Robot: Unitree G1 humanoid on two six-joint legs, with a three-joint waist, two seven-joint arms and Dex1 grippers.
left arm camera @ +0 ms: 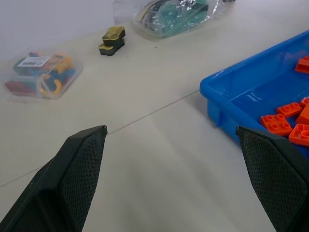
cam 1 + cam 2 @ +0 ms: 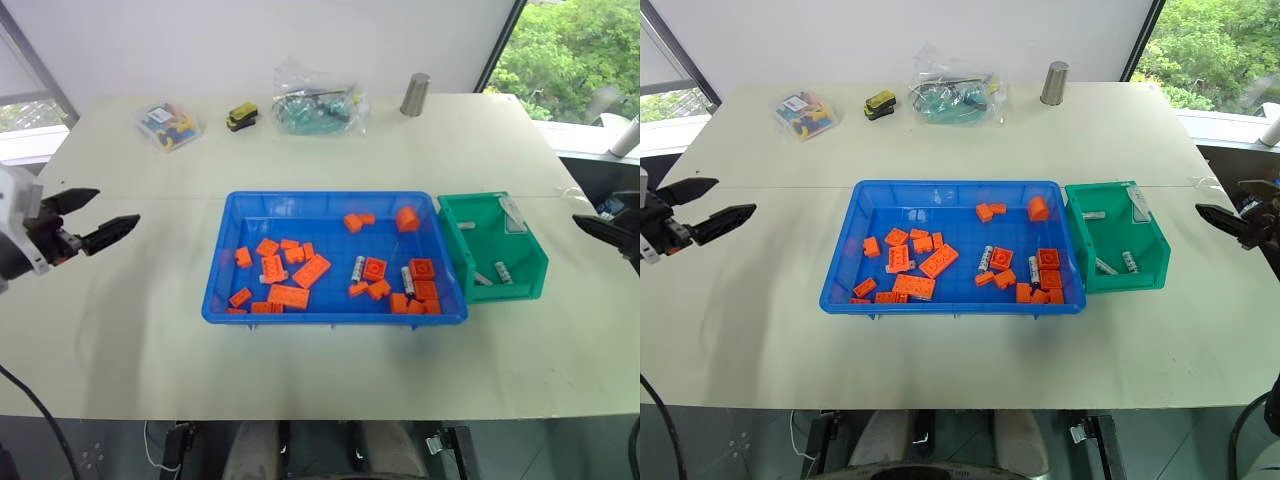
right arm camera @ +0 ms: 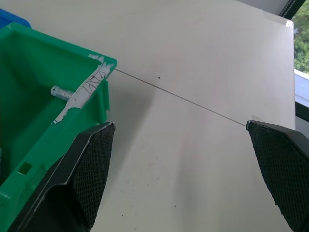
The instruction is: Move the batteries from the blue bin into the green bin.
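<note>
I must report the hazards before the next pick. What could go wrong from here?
Two batteries in the blue bin lie tight among orange bricks, so the fingers may pinch a brick too or push a battery aside. The green bin is narrow and touches the blue bin, so a drop near its rim could fall back.

Pale table (image 2: 330, 150), white wall (image 2: 250, 40), leafy window (image 2: 570, 50)
</note>
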